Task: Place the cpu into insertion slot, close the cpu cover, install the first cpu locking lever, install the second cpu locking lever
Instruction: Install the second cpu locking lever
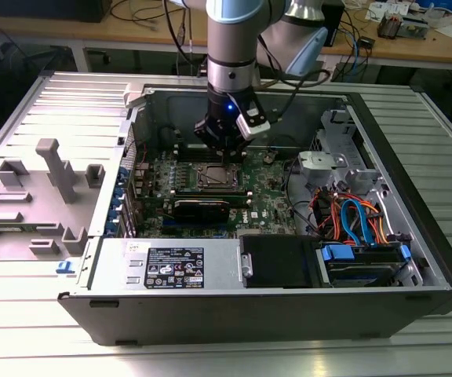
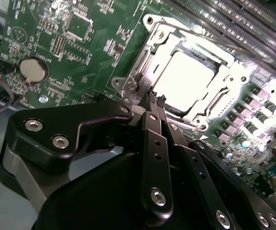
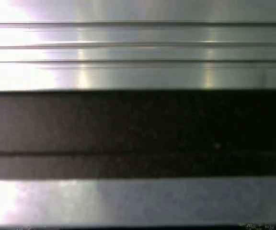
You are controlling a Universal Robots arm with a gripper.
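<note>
We see the flat square silver-topped cpu [image 2: 183, 76] seated flat in the square metal-rimmed insertion slot [image 2: 150, 24], upper right of the second wrist view. Thin silver-grey cpu cover [image 2: 234, 84] lies closed around it. Black gripper [image 2: 156, 99] jaws closed, empty, at the socket's lower-left corner. Round silver coin cell [image 2: 34, 70] sits left.

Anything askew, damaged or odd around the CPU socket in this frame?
Nothing stands out. In the second wrist view the cpu lies flat and square inside the cpu cover, which is down over it. The gripper sits at the frame's edge, fingers together. No bent parts or loose pieces show on the green circuit board.
</note>
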